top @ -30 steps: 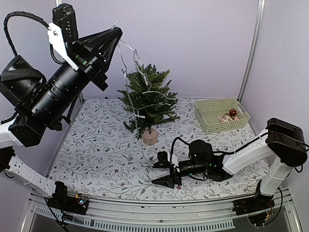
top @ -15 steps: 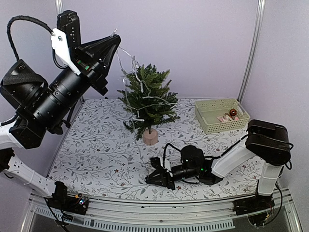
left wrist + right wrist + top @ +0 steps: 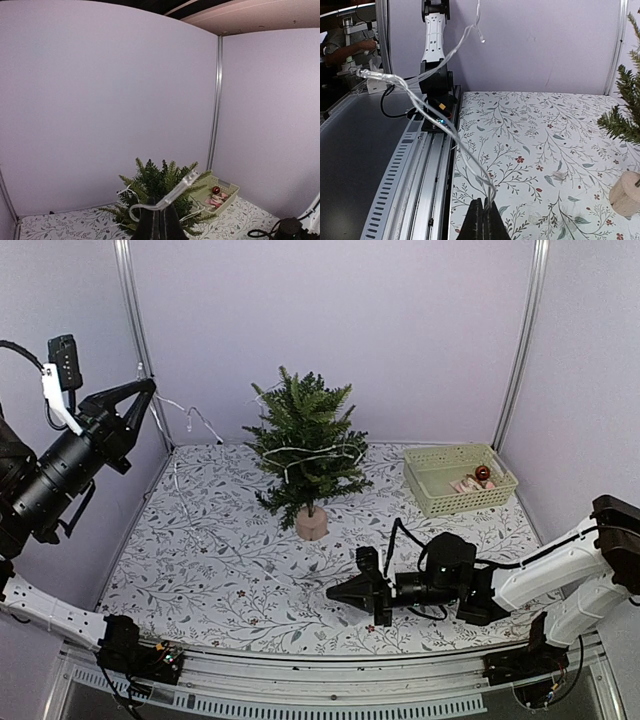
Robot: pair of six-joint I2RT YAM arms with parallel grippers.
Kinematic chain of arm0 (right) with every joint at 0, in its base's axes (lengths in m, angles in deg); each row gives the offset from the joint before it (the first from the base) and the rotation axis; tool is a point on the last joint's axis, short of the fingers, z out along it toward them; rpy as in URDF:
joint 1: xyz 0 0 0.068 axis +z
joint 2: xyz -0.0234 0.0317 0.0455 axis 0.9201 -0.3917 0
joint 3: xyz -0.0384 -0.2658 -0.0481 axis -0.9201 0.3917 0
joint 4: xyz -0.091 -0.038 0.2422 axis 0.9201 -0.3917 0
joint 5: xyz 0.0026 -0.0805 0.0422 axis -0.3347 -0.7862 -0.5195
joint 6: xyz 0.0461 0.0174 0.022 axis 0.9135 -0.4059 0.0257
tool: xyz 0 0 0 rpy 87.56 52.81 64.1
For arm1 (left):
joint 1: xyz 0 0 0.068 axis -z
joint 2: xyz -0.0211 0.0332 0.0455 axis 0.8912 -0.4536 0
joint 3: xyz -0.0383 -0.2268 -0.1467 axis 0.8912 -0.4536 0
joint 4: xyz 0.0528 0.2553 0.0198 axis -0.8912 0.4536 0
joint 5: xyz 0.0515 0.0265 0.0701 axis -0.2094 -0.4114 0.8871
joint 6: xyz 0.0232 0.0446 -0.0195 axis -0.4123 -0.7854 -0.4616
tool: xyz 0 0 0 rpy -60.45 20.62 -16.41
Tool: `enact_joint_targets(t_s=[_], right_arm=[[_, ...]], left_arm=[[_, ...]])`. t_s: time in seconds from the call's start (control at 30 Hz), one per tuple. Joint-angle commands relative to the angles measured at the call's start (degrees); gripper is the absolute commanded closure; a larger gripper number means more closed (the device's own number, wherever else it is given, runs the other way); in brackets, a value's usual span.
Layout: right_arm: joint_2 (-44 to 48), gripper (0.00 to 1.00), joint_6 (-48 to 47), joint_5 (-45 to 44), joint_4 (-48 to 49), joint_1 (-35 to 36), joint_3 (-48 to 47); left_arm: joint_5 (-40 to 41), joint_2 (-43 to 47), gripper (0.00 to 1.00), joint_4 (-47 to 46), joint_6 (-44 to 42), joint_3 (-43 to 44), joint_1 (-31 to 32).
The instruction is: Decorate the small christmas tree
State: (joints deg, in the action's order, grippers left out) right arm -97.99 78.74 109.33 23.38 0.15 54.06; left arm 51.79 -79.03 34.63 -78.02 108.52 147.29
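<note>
Plain lilac walls (image 3: 400,340) filled the upper frame, metal corner posts (image 3: 522,340) stood left and right, floral-print table cover (image 3: 220,550) lay centre, aluminium rail (image 3: 330,690) ran along the bottom.

small christmas tree (image 3: 300,430): upright, dk-green, tan base, mid-back of table (image 3: 220,560), light strand (image 3: 320,449) across branches.

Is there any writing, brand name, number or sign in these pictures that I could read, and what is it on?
There is no readable text in any of the views.
The small christmas tree, the light string, the basket and the flowered table cover carry no lettering that shows.
Any markings on the machine parts are too small or blurred to make out.
</note>
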Motion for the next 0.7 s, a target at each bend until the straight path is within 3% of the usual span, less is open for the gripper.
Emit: enact_joint_targets(t_s=[0.0,0.27,0.47,0.67], right_arm=[[6.59,1.00,-0.55,-6.70,-2.84,0.23,1.81],[16.50,1.00,-2.81,-13.81,-7.20,0.23,2.97],[25.91,1.00,-3.88,-20.49,-10.97,0.23,3.38],[33.53,1.00,-7.13,-29.27,-14.48,0.24,0.86]], left_arm=[[5.12,0.62,1.00,10.93,6.88,-1.49,0.80],[1.53,-3.05,1.00,21.89,11.63,0.92,0.89],[14.46,2.46,1.00,27.62,20.63,-0.11,0.74],[19.43,6.82,1.00,17.05,16.46,-4.57,-0.61]])
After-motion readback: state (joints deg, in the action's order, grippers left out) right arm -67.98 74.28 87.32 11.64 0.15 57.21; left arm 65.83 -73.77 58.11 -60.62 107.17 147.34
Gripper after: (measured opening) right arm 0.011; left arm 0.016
